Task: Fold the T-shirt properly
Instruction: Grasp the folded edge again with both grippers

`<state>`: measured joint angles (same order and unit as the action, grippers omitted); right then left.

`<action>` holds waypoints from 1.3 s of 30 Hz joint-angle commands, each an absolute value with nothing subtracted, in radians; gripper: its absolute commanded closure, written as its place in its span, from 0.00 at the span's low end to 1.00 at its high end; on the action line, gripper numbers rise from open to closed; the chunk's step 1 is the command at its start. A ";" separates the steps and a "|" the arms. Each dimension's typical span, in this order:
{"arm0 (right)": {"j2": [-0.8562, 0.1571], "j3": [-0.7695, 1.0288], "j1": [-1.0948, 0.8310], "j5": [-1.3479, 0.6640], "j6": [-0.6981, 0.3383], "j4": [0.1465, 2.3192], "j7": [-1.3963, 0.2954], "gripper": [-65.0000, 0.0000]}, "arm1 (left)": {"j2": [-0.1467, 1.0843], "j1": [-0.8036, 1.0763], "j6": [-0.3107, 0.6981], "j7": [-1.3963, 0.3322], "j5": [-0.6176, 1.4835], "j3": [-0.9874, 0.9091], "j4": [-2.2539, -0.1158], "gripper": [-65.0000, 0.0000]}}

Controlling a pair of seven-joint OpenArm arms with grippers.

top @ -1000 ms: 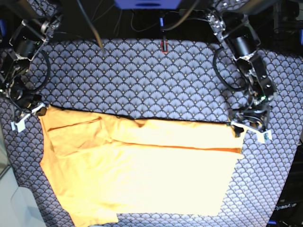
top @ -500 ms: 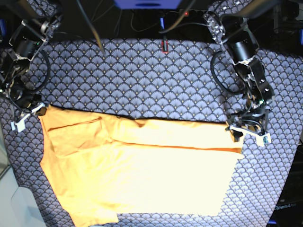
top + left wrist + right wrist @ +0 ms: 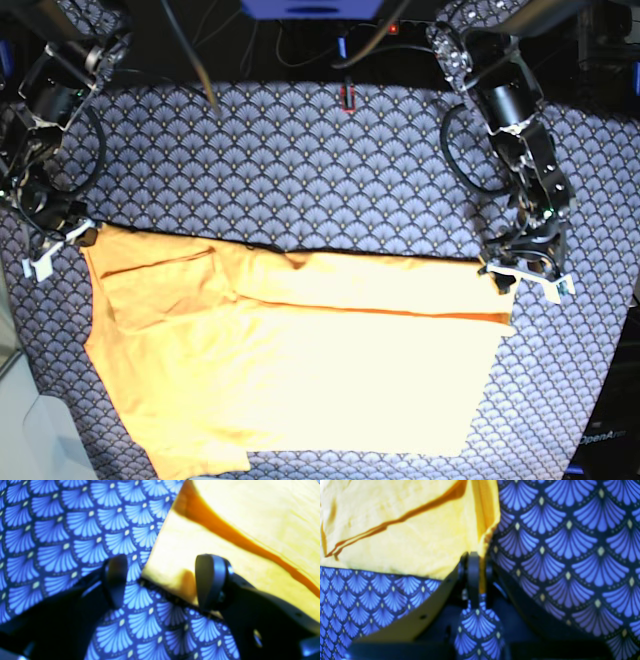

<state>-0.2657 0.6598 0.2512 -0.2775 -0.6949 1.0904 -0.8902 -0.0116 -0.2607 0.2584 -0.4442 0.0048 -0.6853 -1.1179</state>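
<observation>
At the base view's left, the right gripper (image 3: 476,575) is pinched tight on the T-shirt (image 3: 300,360) corner (cloth between its fingers). The left gripper (image 3: 160,582) stands wide, the far corner between its fingers, ungripped. Next: close there, then lift both corners.

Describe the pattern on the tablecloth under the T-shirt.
The tablecloth has blue-grey fan-shaped scallops with pale dots, clearest in the right wrist view.

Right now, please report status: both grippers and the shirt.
Right gripper shut on yellow-orange cotton T-shirt corner. Left gripper open, straddling other corner. Nothing in the way.
</observation>
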 commanded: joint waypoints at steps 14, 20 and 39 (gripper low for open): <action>-0.288 0.661 0.271 -0.295 -0.698 1.110 -0.875 1.00 | -0.002 -0.291 0.260 -0.423 0.015 -0.684 -1.109 0.75; -0.288 0.661 0.271 -0.295 -0.698 1.110 -0.875 1.00 | -0.001 -0.286 0.260 -0.421 0.015 -0.684 -1.099 0.76; -0.288 0.661 0.268 -0.295 -0.698 1.110 -0.877 1.00 | -0.002 -0.292 0.262 -0.423 0.015 -0.763 -1.099 0.76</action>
